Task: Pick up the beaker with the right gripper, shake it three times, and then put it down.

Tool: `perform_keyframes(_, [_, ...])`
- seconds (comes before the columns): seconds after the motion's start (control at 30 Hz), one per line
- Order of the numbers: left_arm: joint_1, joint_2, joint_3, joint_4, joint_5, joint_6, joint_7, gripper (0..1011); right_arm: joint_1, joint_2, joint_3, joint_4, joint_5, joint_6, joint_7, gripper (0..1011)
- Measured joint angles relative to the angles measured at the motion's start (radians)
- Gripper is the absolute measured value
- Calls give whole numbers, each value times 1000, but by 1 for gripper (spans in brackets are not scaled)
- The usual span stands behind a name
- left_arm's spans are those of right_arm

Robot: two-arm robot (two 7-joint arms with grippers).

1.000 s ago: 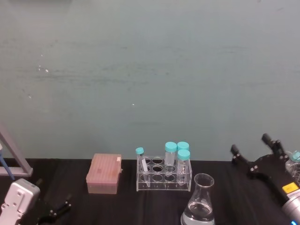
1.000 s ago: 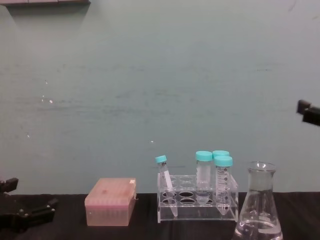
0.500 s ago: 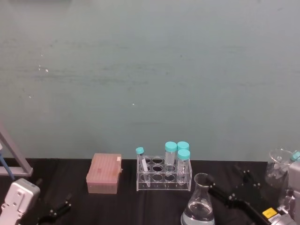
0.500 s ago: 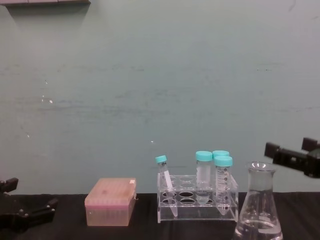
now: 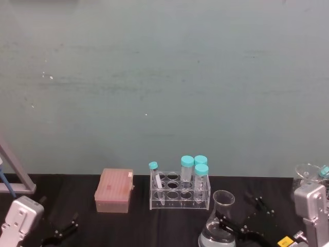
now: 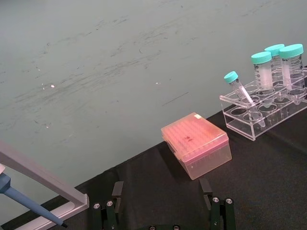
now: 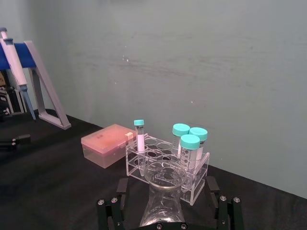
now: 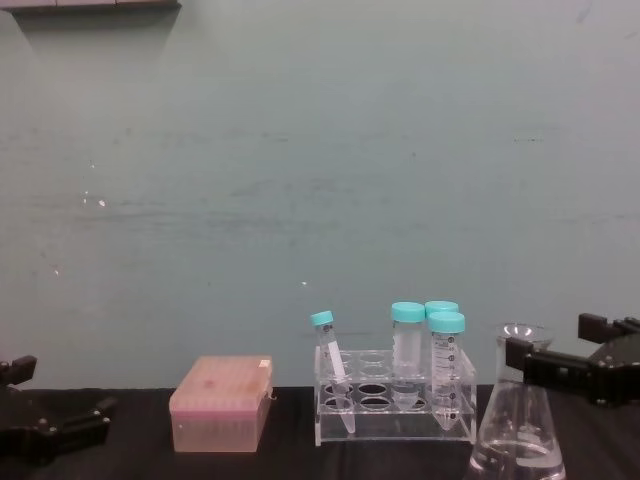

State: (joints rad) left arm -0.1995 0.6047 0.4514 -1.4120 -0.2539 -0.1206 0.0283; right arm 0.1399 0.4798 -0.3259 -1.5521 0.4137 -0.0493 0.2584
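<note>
R gripper [image 7: 166, 187], black blocky clamp, jaws spread either side of the clear glass conical beaker [image 5: 218, 226], front-right of clear acrylic tube rack [image 5: 180, 193]. Next: centre on neck, close firmly, lift straight up, clear of rack. L gripper [image 6: 162, 189] parked far left, spread.

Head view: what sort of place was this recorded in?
Probably a laboratory bench: a clear rack of teal-capped tubes, a pink pipette-tip box and a glass beaker holding clear liquid stand on a black table.
</note>
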Motion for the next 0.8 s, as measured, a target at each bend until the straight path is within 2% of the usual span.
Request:
perform_keyframes(0.3, [0, 0, 0, 0, 0, 0, 0, 1000, 29, -30, -9, 47, -36, 11, 15, 1000])
perform_keyframes(0.8, [0, 0, 0, 0, 0, 0, 0, 1000, 97, -105, -13, 162, -87, -1, 41, 1000])
